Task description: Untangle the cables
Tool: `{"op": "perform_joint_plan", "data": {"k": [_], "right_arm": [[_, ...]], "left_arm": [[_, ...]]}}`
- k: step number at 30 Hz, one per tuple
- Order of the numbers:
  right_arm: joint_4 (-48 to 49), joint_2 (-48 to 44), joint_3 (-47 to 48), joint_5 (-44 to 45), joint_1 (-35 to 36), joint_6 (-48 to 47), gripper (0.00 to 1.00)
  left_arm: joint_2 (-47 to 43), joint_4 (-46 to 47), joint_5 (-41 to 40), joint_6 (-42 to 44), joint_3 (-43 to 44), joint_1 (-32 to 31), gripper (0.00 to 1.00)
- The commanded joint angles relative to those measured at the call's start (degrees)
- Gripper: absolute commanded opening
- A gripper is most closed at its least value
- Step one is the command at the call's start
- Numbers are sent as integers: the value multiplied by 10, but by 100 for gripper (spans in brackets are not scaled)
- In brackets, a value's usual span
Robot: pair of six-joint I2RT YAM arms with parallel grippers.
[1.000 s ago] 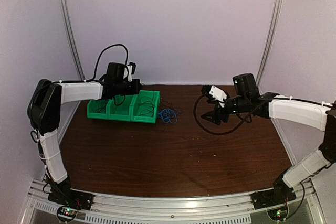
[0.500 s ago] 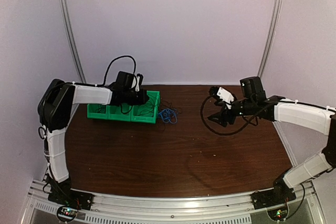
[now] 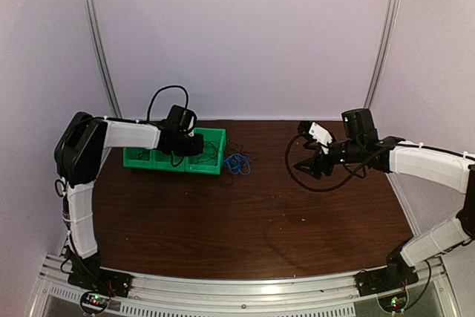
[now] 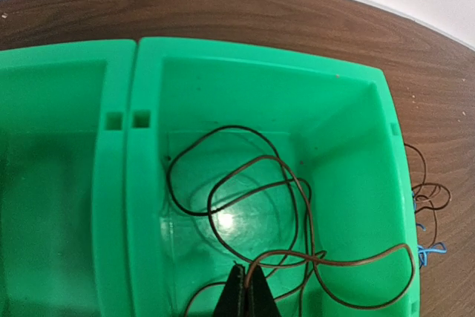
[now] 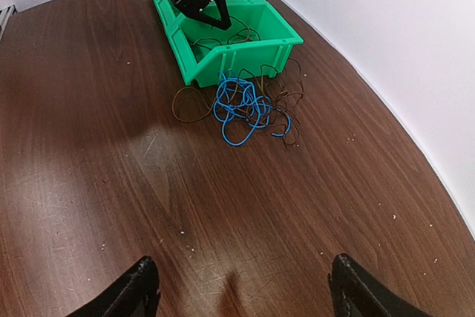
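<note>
Closed tight, the left fingers (image 4: 239, 296) sit in the bin's (image 4: 147, 183) end compartment right at a dark cable (image 4: 245, 198), while the blue-and-dark tangle (image 5: 241, 105) lies on the table (image 5: 111, 183) just outside, well ahead of the open right fingers (image 5: 243, 287).

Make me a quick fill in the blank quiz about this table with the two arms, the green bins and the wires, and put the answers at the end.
1. The left gripper hangs over a green bin with its jaws ____.
2. The right gripper hovers above the table with its jaws ____.
3. The bright tangle of cables beside that bin is coloured ____.
4. That tangle lies outside the bin, on the ____.
Answers: shut; open; blue; table.
</note>
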Motion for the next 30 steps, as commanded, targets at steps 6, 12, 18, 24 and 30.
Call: {"op": "perform_joint_plan", "data": {"k": [6, 12, 18, 24, 30], "right_arm": [[6, 33, 13, -19, -2, 6, 81], [-60, 113, 110, -24, -2, -9, 82], [-120, 242, 245, -45, 9, -1, 78], [-128, 375, 366, -40, 35, 41, 74], [-142, 494, 494, -24, 62, 47, 74]], "left_arm": [[-29, -12, -22, 25, 28, 1, 23], [-66, -30, -27, 24, 34, 0, 47], [-153, -42, -14, 34, 1, 0, 51], [-290, 37, 68, 61, -113, -5, 54], [-368, 48, 112, 69, -184, -17, 53]]}}
